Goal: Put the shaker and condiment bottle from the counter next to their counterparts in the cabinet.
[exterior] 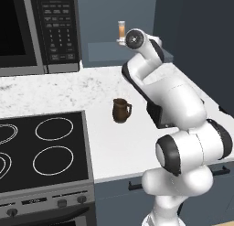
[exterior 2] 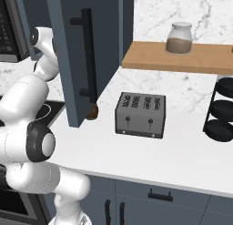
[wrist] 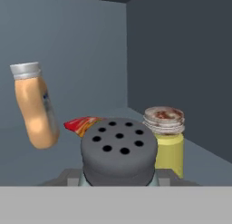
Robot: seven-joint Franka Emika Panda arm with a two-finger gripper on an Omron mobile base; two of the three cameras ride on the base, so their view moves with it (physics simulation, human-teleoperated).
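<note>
In the hand view the shaker's (wrist: 118, 148) dark grey cap with several holes sits close up, with my gripper (wrist: 118, 178) shut on its pale body. Behind it in the dark cabinet (wrist: 81, 46) stand the yellow-green jar (wrist: 166, 139) at the right and a flat red item (wrist: 84, 124) in the middle. The orange condiment bottle (wrist: 34, 110) with a white cap is at the left, leaning in this rolled view. In the left base view the condiment bottle (exterior: 121, 30) stands upright on the cabinet ledge (exterior: 103, 51), just left of my wrist.
A brown mug (exterior: 121, 110) stands on the white speckled counter (exterior: 109, 147). A microwave (exterior: 41, 28) is at the back left, a stove (exterior: 41, 149) in front of it. The open cabinet door (exterior 2: 84, 55) hangs beside the arm, with a toaster (exterior 2: 140, 115) to its right.
</note>
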